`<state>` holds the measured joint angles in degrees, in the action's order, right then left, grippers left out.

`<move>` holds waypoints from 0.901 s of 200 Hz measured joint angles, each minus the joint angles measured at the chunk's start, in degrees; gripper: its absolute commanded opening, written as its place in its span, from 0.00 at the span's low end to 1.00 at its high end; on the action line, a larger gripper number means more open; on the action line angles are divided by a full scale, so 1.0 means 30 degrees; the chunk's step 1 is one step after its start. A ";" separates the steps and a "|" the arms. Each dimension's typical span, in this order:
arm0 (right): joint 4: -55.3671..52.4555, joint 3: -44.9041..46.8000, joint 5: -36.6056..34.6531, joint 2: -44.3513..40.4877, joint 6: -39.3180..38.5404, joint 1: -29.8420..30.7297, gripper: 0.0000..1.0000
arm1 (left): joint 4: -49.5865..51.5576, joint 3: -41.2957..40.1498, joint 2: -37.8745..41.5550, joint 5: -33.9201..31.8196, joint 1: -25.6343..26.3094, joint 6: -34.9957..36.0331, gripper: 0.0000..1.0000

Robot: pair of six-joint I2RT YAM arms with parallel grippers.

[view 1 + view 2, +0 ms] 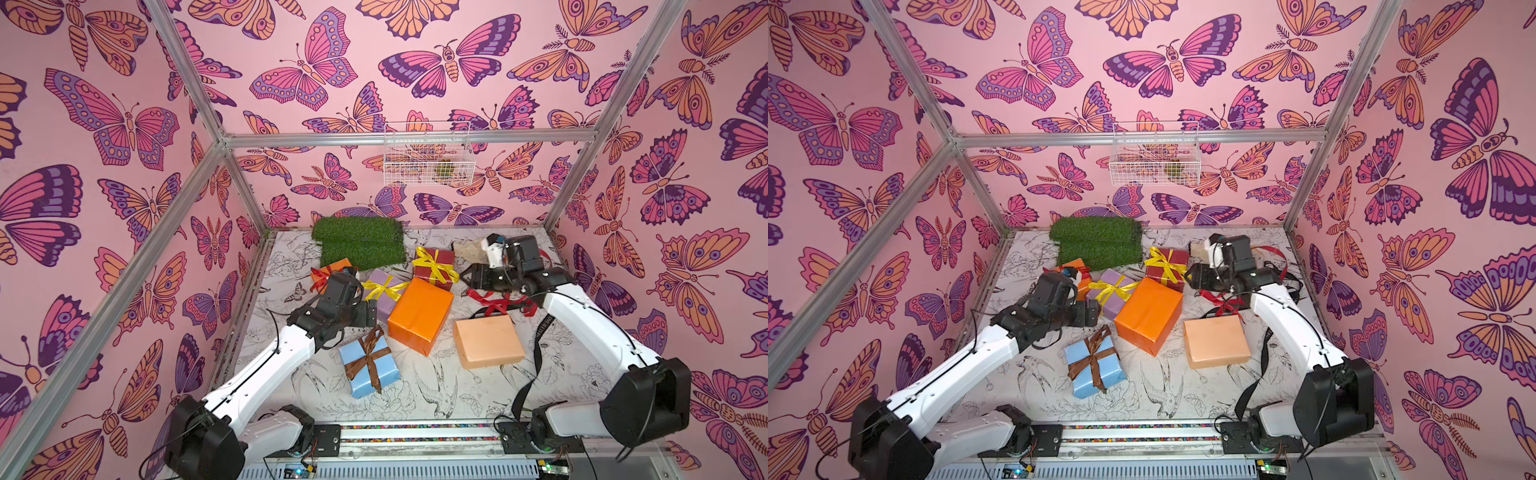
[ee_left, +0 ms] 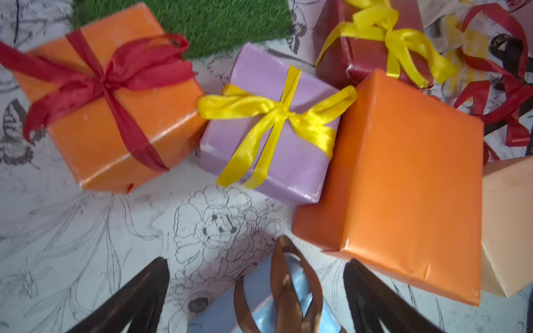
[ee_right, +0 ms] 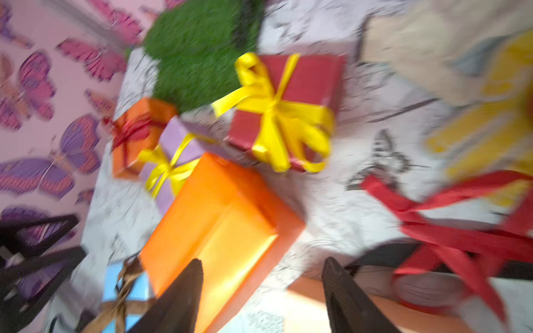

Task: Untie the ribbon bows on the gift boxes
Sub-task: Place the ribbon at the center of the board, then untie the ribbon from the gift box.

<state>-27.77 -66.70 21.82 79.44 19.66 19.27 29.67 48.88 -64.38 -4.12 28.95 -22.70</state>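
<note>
Left end effector (image 2: 256,261) spread near brown bow (image 2: 284,274), right end effector (image 3: 263,261) spread, holding nothing

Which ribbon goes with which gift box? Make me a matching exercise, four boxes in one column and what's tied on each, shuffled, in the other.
Boxes
1. small orange box
2. lilac box
3. pale blue box
4. peach box

What is on it
A. brown bow
B. no ribbon at all
C. red bow
D. yellow bow

Pairs: 1-C, 2-D, 3-A, 4-B
</note>
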 measured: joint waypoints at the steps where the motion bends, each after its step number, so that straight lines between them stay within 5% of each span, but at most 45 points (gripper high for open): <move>1: 0.0007 0.0000 0.0058 0.0000 0.0007 0.0095 0.63 | 0.0029 -0.0066 0.0058 -0.0007 0.0000 -0.0051 0.96; 48: 0.2040 -0.0204 0.3388 0.2331 0.0379 0.4932 0.46 | 0.1537 -0.3002 0.2776 -0.0656 -0.0015 -0.2550 0.93; 99: 0.2922 -0.2208 0.3563 0.6987 0.1457 0.8422 0.39 | 0.1530 -0.4211 0.2987 -0.1275 -0.0459 -0.4153 0.86; 137: 0.3468 -0.2776 0.3439 0.7686 0.2426 0.9894 0.37 | 0.0597 -0.5428 0.3191 -0.0816 -0.0947 -0.4765 0.73; 180: 0.3694 -0.3825 0.3293 0.8437 0.3198 1.0622 0.32 | -0.0940 -0.5960 0.3279 0.0401 -0.1042 -0.4845 0.70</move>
<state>-16.69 -78.17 31.70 104.75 29.26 51.13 26.85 31.00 -54.54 -2.92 25.82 -37.23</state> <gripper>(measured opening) 0.325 0.709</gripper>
